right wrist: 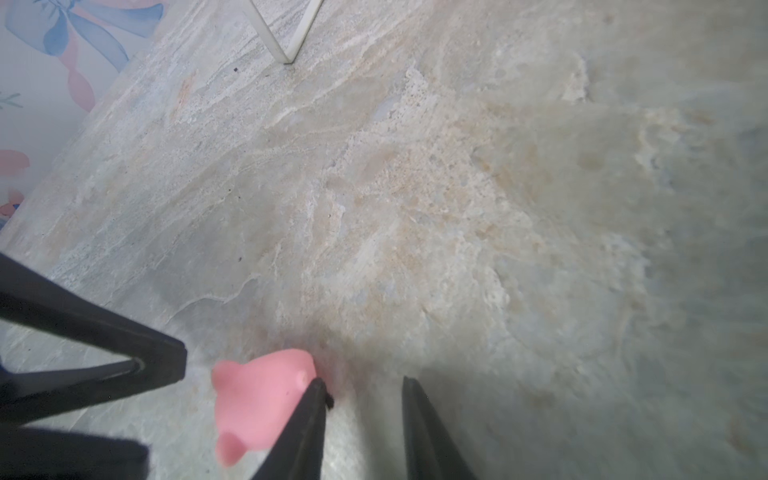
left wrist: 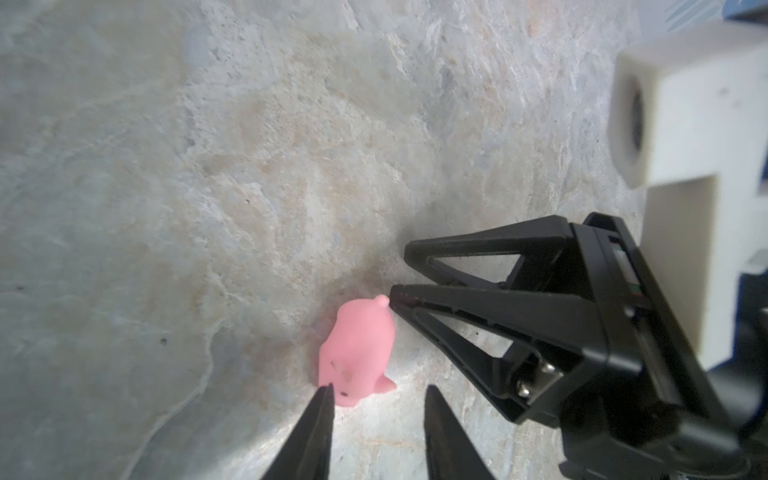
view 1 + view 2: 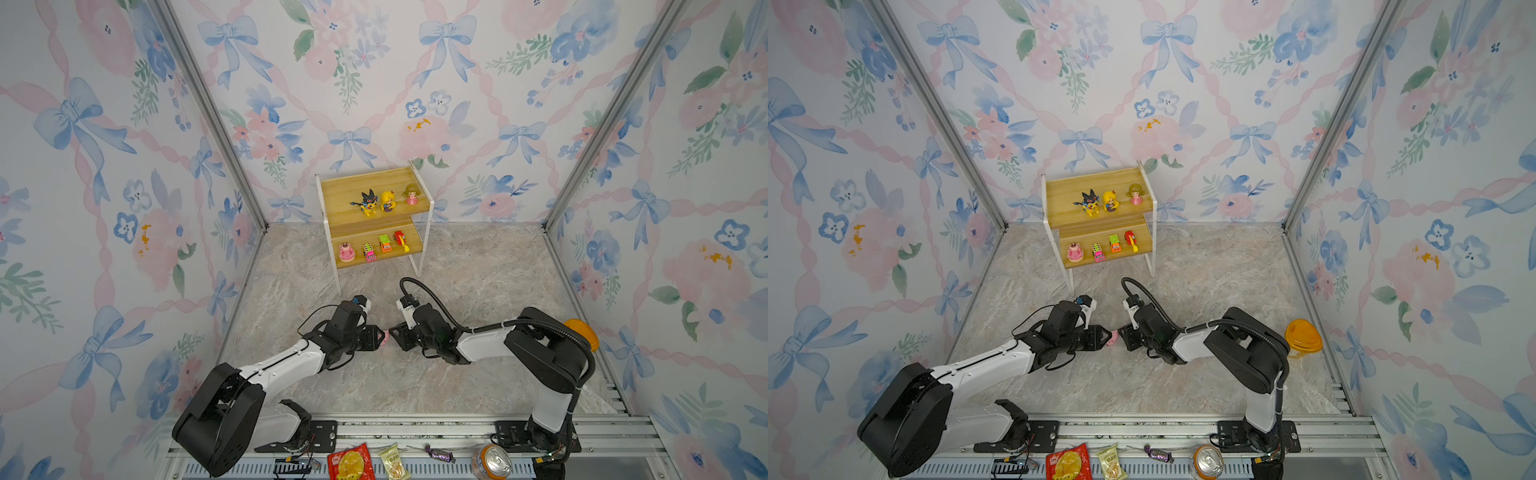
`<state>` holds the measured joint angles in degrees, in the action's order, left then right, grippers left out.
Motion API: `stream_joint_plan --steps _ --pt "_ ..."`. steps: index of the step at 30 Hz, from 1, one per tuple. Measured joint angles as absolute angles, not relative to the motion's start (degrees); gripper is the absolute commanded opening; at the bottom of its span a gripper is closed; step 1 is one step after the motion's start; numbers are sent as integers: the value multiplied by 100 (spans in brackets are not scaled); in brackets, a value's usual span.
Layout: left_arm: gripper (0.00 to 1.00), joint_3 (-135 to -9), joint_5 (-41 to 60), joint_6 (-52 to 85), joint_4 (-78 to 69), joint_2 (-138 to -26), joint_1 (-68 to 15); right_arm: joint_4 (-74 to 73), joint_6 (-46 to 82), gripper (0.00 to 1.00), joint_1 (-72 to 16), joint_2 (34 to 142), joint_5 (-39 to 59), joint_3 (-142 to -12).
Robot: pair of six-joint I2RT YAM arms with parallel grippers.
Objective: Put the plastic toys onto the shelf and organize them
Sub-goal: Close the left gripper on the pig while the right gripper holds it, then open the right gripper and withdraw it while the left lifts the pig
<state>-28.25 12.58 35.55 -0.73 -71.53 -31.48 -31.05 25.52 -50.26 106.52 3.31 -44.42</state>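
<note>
Out in front of the shelf (image 3: 345, 187), the pink pig (image 3: 385, 336) lay on the bench (image 3: 478, 270), not on either board. Left tool (image 3: 380, 337) and right tool (image 3: 393, 332) faced each other across it. Both were released: jaws parted, nothing between them, pig outside each gap. Right fingertip touched its rear end; left fingertip sat at its face end, contact unclear. Shelf's upper board carried black-yellow figure (image 3: 368, 202), yellow-haired figure (image 3: 387, 201) and pink-dress doll (image 3: 411, 194). Lower board carried round pink figure (image 3: 346, 252), pink car (image 3: 369, 252), green-orange car (image 3: 385, 243) and red car (image 3: 400, 240).
</note>
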Motion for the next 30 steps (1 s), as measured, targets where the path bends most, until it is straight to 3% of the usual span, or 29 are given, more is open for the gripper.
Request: stream_joint_plan --steps 4,8,11,16,30 --pt "80 -2827 908 3476 -62 -7142 -3282 -3203 2528 40 -4829 10541 375 -4362" --pt "85 -2832 316 3234 -54 -7142 -3621 -3352 2440 46 -4644 9933 423 -3898" --pt "81 -2851 -25 3022 -161 -7225 -3756 -3485 2370 48 -4571 9413 436 -3557" --pt "63 -2943 -434 2692 -375 -7647 -3920 -3767 2305 49 -4484 8796 434 -3052" --pt "61 -2882 -633 2115 -1011 -7911 -4082 -3782 2145 50 -4283 7898 436 -2606"
